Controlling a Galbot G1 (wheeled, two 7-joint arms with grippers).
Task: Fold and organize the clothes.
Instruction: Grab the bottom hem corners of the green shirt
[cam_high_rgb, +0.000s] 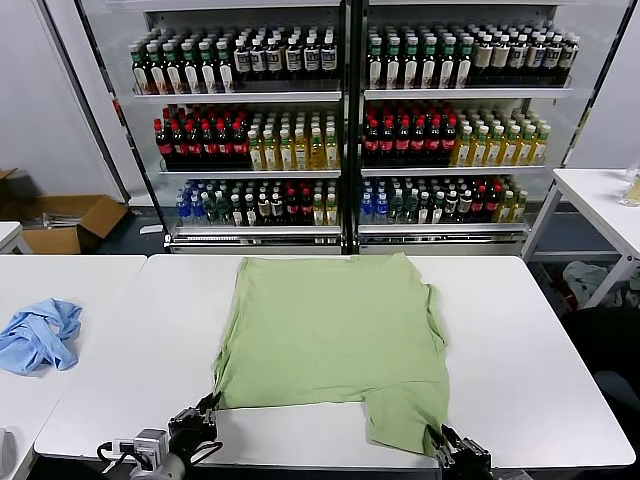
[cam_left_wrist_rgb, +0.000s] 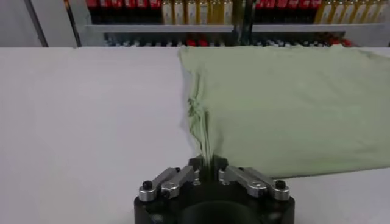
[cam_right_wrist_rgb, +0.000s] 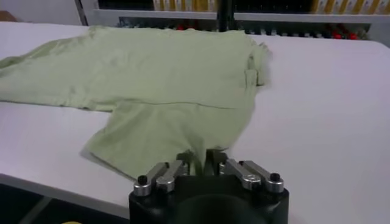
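The light green shirt (cam_high_rgb: 330, 335) lies spread flat on the white table (cam_high_rgb: 540, 340), collar end towards the right. No print or buttons show. My left gripper (cam_high_rgb: 205, 410) is at the shirt's near left corner, shut on a bunched fold of the fabric (cam_left_wrist_rgb: 204, 131). In the left wrist view the cloth runs straight into the closed jaws of the left gripper (cam_left_wrist_rgb: 208, 163). My right gripper (cam_high_rgb: 447, 440) is at the near right flap that reaches the table's front edge. It is shut on that green fabric (cam_right_wrist_rgb: 164, 134), which rises between the tips of the right gripper (cam_right_wrist_rgb: 198, 157).
A crumpled light blue garment (cam_high_rgb: 40, 335) lies on the neighbouring table to the left. A glass-door drinks fridge (cam_high_rgb: 345, 130) stands behind the table. A cardboard box (cam_high_rgb: 65, 220) sits on the floor at the far left, and another white table (cam_high_rgb: 600, 200) stands at the right.
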